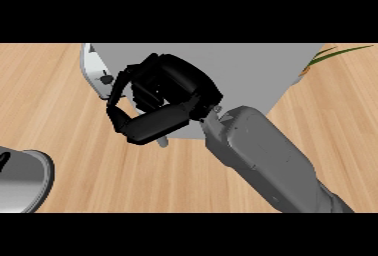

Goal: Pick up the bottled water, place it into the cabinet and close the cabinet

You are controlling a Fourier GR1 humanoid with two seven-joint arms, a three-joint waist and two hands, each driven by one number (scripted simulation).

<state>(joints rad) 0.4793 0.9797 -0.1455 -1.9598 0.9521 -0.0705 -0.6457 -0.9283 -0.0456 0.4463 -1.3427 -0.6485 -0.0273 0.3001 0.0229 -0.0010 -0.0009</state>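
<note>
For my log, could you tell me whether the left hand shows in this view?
No, only the right hand shows, at the grey cabinet.

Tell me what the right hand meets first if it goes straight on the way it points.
Probably the cabinet door at the left edge of the cabinet: the right hand points up-left, and the door lies just ahead. Depth is unclear, so it may pass above it.

- I see the cabinet [251, 65] standing at the far middle of the desk [96, 150].
- The right robot hand [159, 100] is over the cabinet's left part, with its forearm [266, 160] coming in from the lower right.
- A bowl [22, 180] lies at the near left, well apart from the cabinet.
- Plant leaves [328, 54] show beside the cabinet's far right.
</note>
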